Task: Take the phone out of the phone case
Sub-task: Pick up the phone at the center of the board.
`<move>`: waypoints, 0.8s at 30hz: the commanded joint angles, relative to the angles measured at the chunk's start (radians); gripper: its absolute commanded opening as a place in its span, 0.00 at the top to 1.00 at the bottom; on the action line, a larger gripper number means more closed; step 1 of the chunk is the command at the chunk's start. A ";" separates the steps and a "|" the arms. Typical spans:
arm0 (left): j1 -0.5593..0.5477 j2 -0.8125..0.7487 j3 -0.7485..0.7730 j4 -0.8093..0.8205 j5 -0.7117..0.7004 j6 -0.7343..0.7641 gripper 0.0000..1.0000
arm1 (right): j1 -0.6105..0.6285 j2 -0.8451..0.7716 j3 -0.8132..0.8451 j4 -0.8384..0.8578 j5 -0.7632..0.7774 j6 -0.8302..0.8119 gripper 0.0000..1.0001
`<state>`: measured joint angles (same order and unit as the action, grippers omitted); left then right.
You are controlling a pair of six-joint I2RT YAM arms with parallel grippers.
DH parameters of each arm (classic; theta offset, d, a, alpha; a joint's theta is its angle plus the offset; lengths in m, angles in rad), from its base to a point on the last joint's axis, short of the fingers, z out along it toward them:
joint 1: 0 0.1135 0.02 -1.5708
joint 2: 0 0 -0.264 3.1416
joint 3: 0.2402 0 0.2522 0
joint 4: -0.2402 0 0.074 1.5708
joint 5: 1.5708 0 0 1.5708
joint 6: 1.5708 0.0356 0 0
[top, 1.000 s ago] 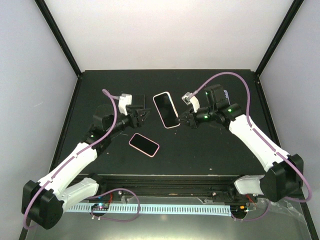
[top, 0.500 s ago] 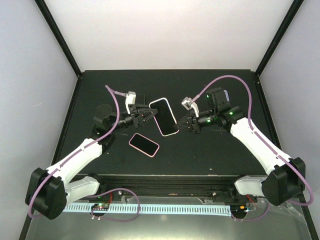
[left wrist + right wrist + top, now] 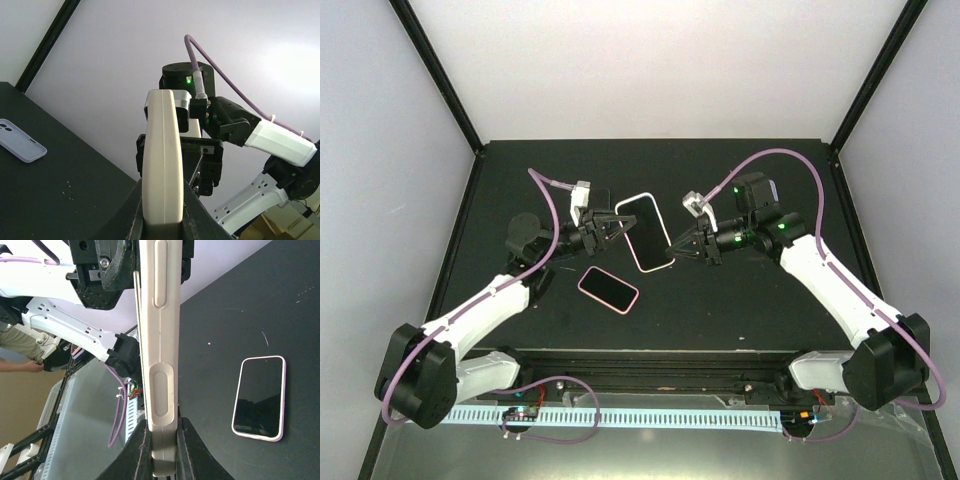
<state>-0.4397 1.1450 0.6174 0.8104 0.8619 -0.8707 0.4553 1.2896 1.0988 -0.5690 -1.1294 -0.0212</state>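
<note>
The phone (image 3: 648,232), a rectangular black-screened handset, sat inside its cream plastic case (image 3: 162,165) and was held in the air above the middle of the flat black table (image 3: 740,300), tilted, with the screen facing up toward the top camera. The left gripper (image 3: 620,226) was closed narrowly on the case edge toward the table's left side. In the left wrist view, both fingers (image 3: 137,222) pressed against the flat faces of the case. The right gripper (image 3: 672,252) was likewise clamped on the corner of the case nearest the table's front edge, toward its right side. In the right wrist view, its fingers (image 3: 141,455) flanked the cream side wall, where the moulded button covers were visible. A second black-screened phone in a pink case (image 3: 608,289) lay flat on the table, screen up, toward the front edge and apart from both grippers. An empty pale lavender phone case (image 3: 20,147) lay flat on the table, seen in the left wrist view and partly in the top view. Its place on the table was toward the back right.
</note>
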 commanded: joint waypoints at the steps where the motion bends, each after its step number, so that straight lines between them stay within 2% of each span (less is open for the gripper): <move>1: -0.010 -0.003 0.017 0.057 0.048 0.017 0.98 | 0.003 -0.013 0.039 0.015 -0.049 -0.016 0.99; 2: -0.008 -0.008 0.024 0.033 0.052 0.032 0.98 | 0.004 -0.015 0.045 -0.005 -0.047 -0.040 0.97; 4: -0.006 -0.021 0.052 -0.034 0.075 0.074 0.99 | 0.004 -0.019 0.062 -0.091 -0.049 -0.134 0.79; 6: -0.002 -0.023 0.089 -0.091 0.121 0.102 0.98 | 0.005 -0.016 0.088 -0.213 -0.043 -0.299 0.62; 9: 0.001 -0.028 0.153 -0.184 0.207 0.158 0.98 | 0.008 -0.006 0.130 -0.409 -0.009 -0.571 0.49; 13: 0.002 -0.035 0.195 -0.238 0.267 0.195 0.99 | 0.020 -0.016 0.128 -0.478 0.048 -0.659 0.48; 19: 0.001 -0.039 0.198 -0.243 0.278 0.190 0.98 | 0.091 -0.086 0.082 -0.393 0.139 -0.618 0.53; 24: 0.001 -0.041 0.198 -0.240 0.294 0.177 0.98 | 0.141 -0.083 0.090 -0.362 0.164 -0.600 0.59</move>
<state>-0.4397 1.1294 0.7666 0.5407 1.1255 -0.7055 0.5652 1.2125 1.1870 -0.9691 -1.0073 -0.6090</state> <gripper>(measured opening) 0.110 0.432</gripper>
